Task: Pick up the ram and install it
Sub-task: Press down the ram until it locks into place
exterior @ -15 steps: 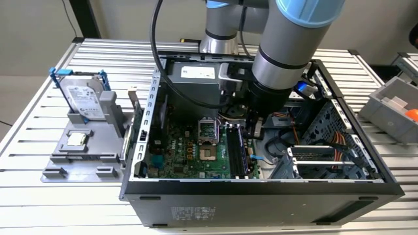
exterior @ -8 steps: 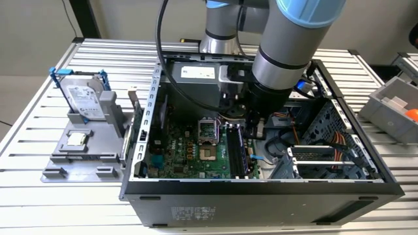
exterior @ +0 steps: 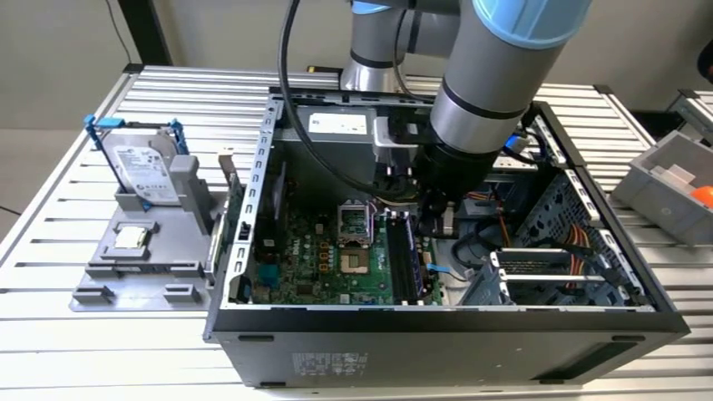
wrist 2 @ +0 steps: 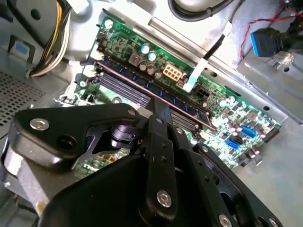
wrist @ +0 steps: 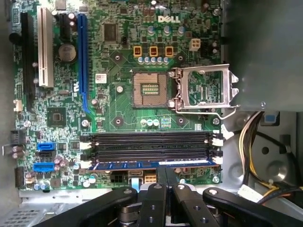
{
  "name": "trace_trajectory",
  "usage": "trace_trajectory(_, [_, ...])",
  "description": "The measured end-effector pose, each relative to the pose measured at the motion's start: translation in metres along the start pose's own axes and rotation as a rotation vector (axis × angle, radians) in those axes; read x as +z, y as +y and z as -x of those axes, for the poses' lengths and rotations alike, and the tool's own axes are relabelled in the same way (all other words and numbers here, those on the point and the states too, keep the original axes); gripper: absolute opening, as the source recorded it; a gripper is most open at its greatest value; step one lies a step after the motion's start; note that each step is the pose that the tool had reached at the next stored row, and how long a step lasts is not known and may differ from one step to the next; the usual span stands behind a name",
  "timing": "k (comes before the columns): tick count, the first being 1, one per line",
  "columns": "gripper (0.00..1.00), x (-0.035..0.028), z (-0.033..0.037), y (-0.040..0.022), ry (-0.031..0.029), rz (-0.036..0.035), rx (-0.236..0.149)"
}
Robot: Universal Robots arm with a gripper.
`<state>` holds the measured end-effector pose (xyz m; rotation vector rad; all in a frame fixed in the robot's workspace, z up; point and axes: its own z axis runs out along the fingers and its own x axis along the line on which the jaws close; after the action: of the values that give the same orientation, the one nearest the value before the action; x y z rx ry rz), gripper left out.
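Note:
The ram [wrist: 123,165] is a thin dark blue stick that stands in the memory slot nearest my gripper, beside the empty black slots [wrist: 151,144]. In the second wrist view the ram [wrist 2: 137,81] runs slantwise across the green motherboard [wrist 2: 236,111]. My gripper [wrist: 165,171] is shut, its two fingers together, and their tips rest on the stick's upper edge near its middle. The fingertips [wrist 2: 158,101] meet the stick there too. In the exterior view the gripper [exterior: 429,205] reaches down into the open computer case, over the ram [exterior: 425,259].
The case walls [exterior: 446,322] ring the motherboard. A CPU socket [wrist: 150,89] and its raised metal frame [wrist: 203,87] lie beyond the slots. Cable bundles [wrist: 255,142] hang by the slot ends. Outside, a silver hard drive [exterior: 150,171] leans on a grey fixture [exterior: 134,251]; a grey bin [exterior: 674,180] stands at the exterior view's right.

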<state>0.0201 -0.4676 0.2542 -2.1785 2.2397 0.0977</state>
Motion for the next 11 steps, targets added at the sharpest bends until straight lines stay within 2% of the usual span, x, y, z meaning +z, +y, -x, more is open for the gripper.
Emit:
trace_trajectory(4, [0.0, 0.0, 0.0, 0.0, 0.0001, 0.0002, -0.002])
trace_trajectory(6, [0.0, 0.0024, -0.0001, -0.0001, -0.0001, 0.0001, -0.002])
trace_trajectory(11, [0.0, 0.0087, -0.0005, -0.0007, 0.0125, -0.0001, -0.002])
